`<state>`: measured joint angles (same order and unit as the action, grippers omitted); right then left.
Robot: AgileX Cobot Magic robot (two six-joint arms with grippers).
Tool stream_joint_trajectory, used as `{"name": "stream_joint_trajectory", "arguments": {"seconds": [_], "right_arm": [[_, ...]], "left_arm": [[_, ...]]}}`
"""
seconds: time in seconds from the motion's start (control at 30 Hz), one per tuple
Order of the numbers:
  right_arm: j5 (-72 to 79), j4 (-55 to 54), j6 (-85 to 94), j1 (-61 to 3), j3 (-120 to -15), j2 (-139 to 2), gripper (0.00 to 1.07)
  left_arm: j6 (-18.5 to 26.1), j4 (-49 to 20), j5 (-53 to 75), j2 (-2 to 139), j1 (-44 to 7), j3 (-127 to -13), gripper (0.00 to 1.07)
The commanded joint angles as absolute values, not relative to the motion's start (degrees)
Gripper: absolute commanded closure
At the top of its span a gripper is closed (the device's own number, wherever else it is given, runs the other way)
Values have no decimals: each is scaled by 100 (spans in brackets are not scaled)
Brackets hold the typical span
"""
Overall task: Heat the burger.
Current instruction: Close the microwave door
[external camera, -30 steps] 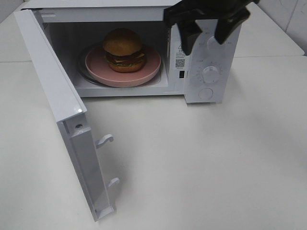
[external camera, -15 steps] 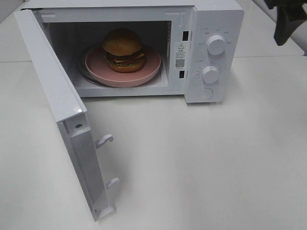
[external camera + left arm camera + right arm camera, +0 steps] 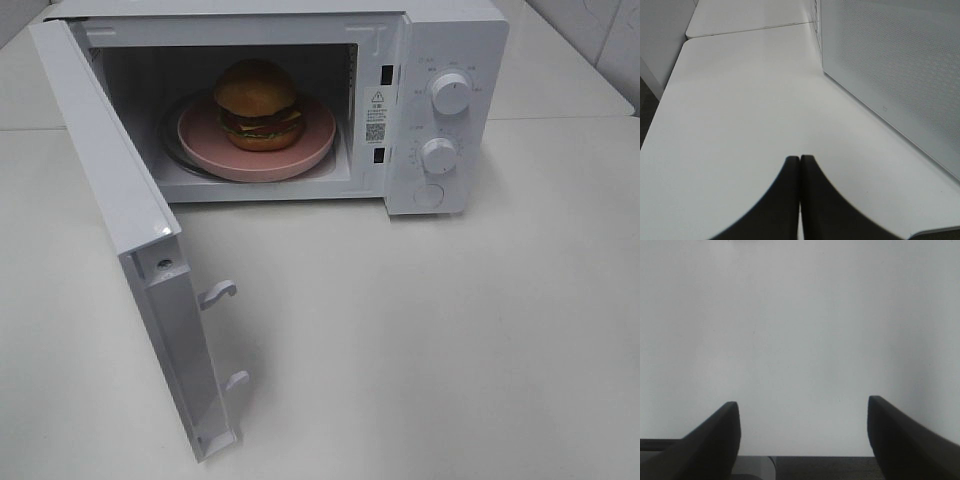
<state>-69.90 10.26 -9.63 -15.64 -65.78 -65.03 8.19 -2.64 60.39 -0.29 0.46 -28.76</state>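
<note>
Shows the burger (image 3: 257, 103) sitting upright on the pink plate (image 3: 312, 150) inside the microwave (image 3: 455, 45), which stands on the white bench (image 3: 450, 330). Shows the door (image 3: 105, 190) standing wide open on the left of the high view. Finds the left hand (image 3: 799, 167) closed, fingers pressed together and gripping nothing, over the bench. Finds the right hand (image 3: 802, 427) spread wide open and empty.

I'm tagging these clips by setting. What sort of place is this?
Probably a lab or test bench staged as a kitchen, not a home one: an open white microwave stands on bare white tables pushed together, with a burger on a pink plate inside.
</note>
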Motion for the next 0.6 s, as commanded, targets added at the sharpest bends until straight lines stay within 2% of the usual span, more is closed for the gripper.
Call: {"name": "stream_joint_trajectory", "arguments": {"seconds": [0.03, 0.33, 0.43, 0.6], "right_arm": [[-7128, 1037, -980, -1536, -5993, -5930, 40], [-7002, 1037, -968, -1536, -4452, -4223, 42], [-6961, 1037, -968, -1536, -4343, -4079, 42], [-6566, 1037, -854, -1536, -3575, -2859, 42]], "left_arm": [[779, -252, 5964, -143, 52, -2853, 106], [779, -252, 5964, -143, 52, -2853, 106], [779, -252, 5964, -143, 52, -2853, 106], [779, -252, 5964, -143, 52, -2853, 106]]}}
